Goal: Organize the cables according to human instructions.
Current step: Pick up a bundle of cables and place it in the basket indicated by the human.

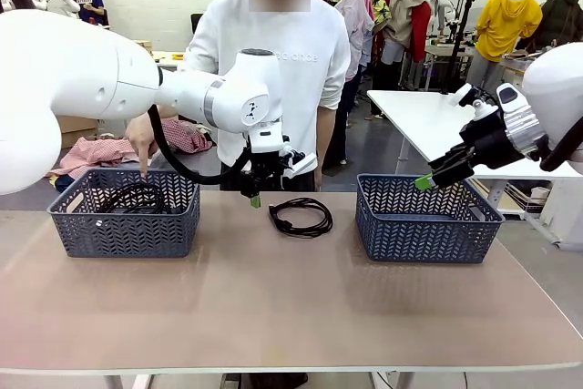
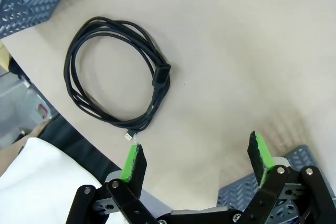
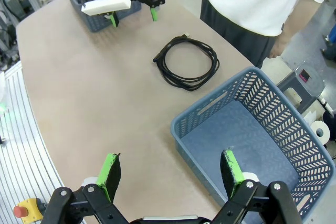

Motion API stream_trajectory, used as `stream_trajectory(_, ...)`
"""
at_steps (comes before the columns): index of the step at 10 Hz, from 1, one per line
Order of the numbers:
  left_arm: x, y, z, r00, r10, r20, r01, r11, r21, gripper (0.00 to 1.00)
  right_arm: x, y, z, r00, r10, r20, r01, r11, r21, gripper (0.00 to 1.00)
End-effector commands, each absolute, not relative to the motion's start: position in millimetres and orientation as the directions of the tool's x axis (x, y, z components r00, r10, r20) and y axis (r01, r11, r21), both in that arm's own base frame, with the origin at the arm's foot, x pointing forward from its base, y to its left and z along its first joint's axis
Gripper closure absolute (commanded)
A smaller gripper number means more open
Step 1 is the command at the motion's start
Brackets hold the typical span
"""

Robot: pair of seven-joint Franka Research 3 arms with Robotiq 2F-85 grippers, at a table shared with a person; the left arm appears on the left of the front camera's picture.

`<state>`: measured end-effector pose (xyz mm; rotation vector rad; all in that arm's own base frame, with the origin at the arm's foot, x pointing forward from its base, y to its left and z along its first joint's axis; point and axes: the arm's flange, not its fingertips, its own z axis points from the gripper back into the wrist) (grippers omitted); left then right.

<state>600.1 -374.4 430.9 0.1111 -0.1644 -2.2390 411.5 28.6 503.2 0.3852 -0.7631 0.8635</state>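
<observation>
Both grippers are hanging with jaws spread wide, gripping nothing.

The left gripper [image 2: 193, 160] is hovering over bare table near the coiled cable [image 1: 301, 217] lying mid-table; the right gripper [image 3: 170, 172] is poised at the rim of the right basket [image 1: 428, 222]. More cables [image 1: 135, 198] are sitting in the left basket [image 1: 123, 225], tangled and hard to count, where the human [image 1: 282, 61] is pointing a finger [image 1: 143, 163]. The chest lettering is too faint to read.
</observation>
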Motion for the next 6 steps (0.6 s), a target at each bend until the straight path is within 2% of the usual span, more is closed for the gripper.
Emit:
stream_trajectory(1, 594, -369, 432, -0.616, -0.788, -0.011, 0.777, -0.610, 0.158, 0.00, 414, 27, 501, 0.389, 0.526, 0.756, -0.806, 0.592, 0.003, 0.00)
stream_trajectory(3, 600, -374, 431, -0.622, -0.782, -0.023, 0.770, -0.618, 0.157, 0.00, 414, 27, 501, 0.389, 0.526, 0.756, -0.806, 0.592, 0.003, 0.00)
stream_trajectory(6, 627, -390, 412, -0.720, -0.694, -0.021, 0.685, -0.716, 0.134, 0.00, 414, 27, 501, 0.389, 0.526, 0.756, -0.806, 0.592, 0.003, 0.00)
